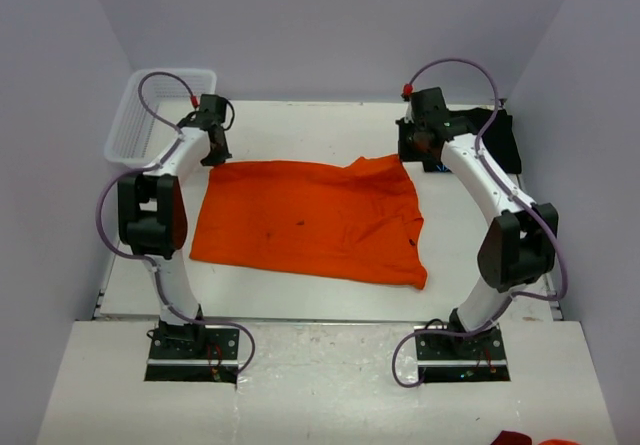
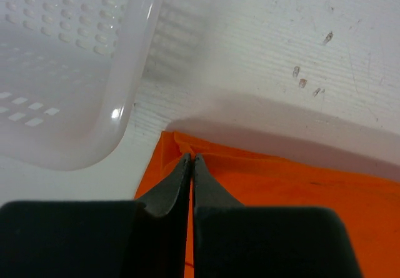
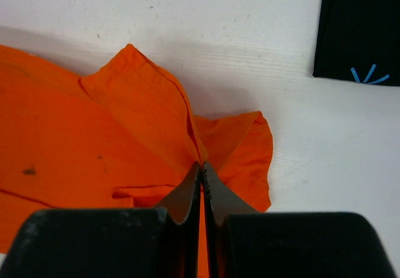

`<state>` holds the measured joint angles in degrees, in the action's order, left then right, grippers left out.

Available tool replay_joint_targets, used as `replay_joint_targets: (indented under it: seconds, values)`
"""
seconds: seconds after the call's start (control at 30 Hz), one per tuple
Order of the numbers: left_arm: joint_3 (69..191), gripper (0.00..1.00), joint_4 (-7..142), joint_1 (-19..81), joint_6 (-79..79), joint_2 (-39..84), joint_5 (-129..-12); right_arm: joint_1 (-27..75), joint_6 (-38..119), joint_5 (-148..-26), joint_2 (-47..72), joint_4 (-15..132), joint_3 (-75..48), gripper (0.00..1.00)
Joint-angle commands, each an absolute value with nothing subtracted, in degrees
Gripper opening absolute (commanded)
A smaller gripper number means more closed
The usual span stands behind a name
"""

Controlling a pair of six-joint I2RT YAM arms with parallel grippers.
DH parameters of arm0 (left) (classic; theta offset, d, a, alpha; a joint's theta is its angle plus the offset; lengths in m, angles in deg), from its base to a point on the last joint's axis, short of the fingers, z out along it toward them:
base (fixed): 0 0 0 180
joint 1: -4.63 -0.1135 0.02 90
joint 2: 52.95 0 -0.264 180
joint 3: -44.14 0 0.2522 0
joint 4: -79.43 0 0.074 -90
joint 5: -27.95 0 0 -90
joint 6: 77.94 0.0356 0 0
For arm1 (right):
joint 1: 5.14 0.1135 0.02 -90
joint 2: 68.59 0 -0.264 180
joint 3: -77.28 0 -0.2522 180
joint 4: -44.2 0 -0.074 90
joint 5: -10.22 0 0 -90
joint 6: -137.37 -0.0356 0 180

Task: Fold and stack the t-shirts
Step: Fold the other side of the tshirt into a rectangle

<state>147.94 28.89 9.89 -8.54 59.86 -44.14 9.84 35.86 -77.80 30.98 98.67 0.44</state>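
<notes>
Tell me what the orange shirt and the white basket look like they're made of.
Orange shirt: soft cloth, probably a knit, with a matte finish. It wrinkles, folds and has a stitched hem.
Basket: probably plastic, translucent white and glossy. Its walls are moulded and perforated, and a highlight shows on the rounded rim.

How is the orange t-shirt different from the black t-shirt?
The orange t-shirt lies spread out in the middle; the black t-shirt sits at the far right corner. The left claw and right claw pinch the orange one; neither holds the black one. Only the black one shows a blue mark. Both are cloth.
</notes>
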Motion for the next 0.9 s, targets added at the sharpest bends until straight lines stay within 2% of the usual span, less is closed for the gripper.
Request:
replay_joint_targets:
  seconds: [0.0,0.87]
  values:
    - [145.71,0.0,27.96,9.38,-10.0,53.94,-43.77,10.59,34.28,-76.88,25.73,97.07,-2.82,0.0]
    - [128.65,0.0,23.13,9.38,-11.49,39.16,-37.09,17.18,26.28,-72.39,3.93,101.03,-26.9,0.0]
